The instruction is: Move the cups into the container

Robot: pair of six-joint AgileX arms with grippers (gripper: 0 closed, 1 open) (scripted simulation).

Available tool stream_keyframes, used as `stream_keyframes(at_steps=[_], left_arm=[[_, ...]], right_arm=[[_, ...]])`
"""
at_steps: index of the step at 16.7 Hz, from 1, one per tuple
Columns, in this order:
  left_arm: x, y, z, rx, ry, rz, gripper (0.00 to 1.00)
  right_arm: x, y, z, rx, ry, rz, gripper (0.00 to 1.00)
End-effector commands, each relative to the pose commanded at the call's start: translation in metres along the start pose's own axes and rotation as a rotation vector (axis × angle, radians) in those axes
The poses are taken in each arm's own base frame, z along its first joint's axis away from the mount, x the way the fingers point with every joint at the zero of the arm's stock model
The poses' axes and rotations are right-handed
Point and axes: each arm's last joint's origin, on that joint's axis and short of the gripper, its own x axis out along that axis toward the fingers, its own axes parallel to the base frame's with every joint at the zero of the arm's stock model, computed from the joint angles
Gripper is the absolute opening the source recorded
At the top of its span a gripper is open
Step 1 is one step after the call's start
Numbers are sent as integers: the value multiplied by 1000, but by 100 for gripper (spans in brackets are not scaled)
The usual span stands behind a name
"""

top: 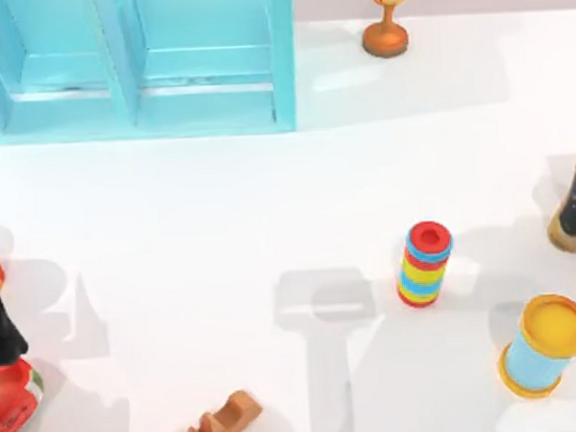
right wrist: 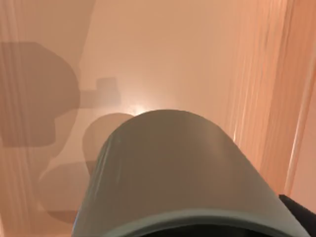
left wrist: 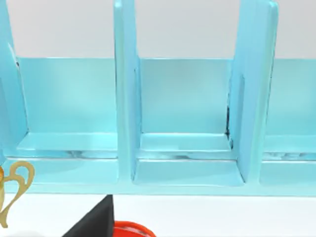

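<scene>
An olive-grey cup sits close in the right wrist view, lying tilted with its rim toward the camera. It hangs above an orange-tan floor and casts a shadow on it. Streaked orange walls rise on both sides, so this looks like the inside of the container. A dark bit of my right gripper's finger shows beside the cup's rim, and the gripper appears shut on the cup.
A light-blue compartmented rack stands at the back left. A trophy, a striped ring stack, a yellow-topped cylinder and a dark can stand at the right. A wooden block lies at the front.
</scene>
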Motion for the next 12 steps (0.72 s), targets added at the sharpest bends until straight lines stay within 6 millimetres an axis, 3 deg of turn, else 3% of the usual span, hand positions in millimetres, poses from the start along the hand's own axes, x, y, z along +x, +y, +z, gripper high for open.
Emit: stream_keyframes(at_steps=[5,12], left_arm=[[0,0,0,0,0,0,100],[0,0,0,0,0,0,100]], right_arm=[[8,2,2,-3,-4,-4,0],[59,9,1,-1,0,-1,0]])
